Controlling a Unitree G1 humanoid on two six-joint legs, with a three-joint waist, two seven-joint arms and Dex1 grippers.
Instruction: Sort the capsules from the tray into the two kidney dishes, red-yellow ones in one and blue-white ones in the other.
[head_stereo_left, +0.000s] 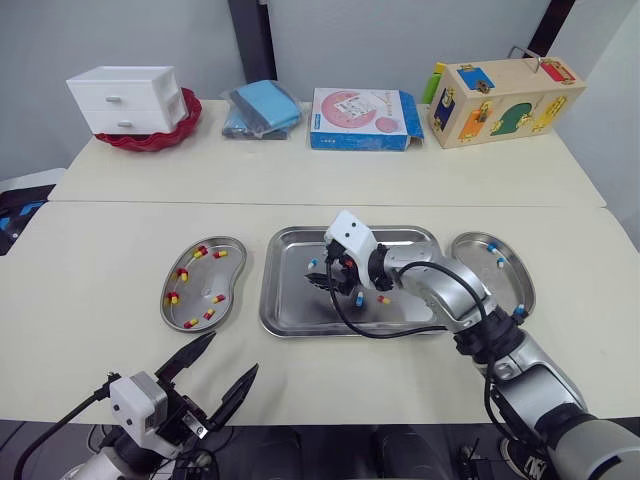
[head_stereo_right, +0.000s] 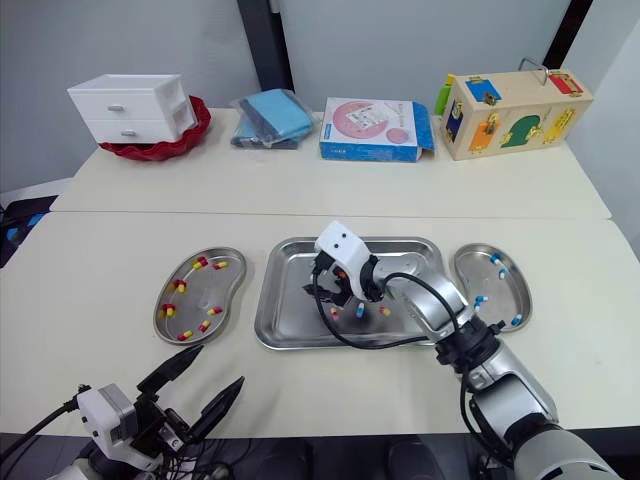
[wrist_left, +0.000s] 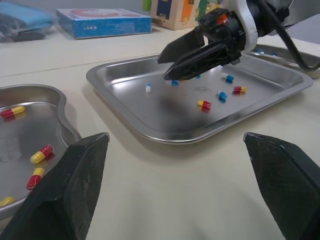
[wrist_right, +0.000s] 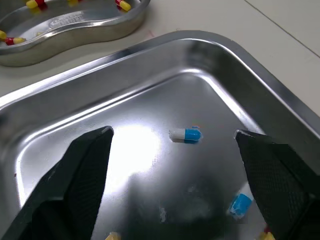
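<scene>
The steel tray (head_stereo_left: 290, 318) lies mid-table with a few capsules in it. My right gripper (head_stereo_left: 318, 279) hovers low over the tray's left half, open. A blue-white capsule (wrist_right: 186, 134) lies on the tray floor between its fingers, untouched. Another blue-white capsule (head_stereo_left: 358, 298) and a red-yellow capsule (head_stereo_left: 383, 299) rest just this side of the gripper. The left kidney dish (head_stereo_left: 232, 268) holds several red-yellow capsules. The right kidney dish (head_stereo_left: 470, 258) holds a few blue-white ones. My left gripper (head_stereo_left: 212, 372) is open near the table's front edge, holding nothing.
On the far table stand a white drawer unit (head_stereo_left: 128, 98) in a red bowl, a blue packet (head_stereo_left: 263, 108), a pink-and-blue box (head_stereo_left: 362, 118) and a wooden latch box (head_stereo_left: 505, 100). Bare tabletop surrounds the dishes.
</scene>
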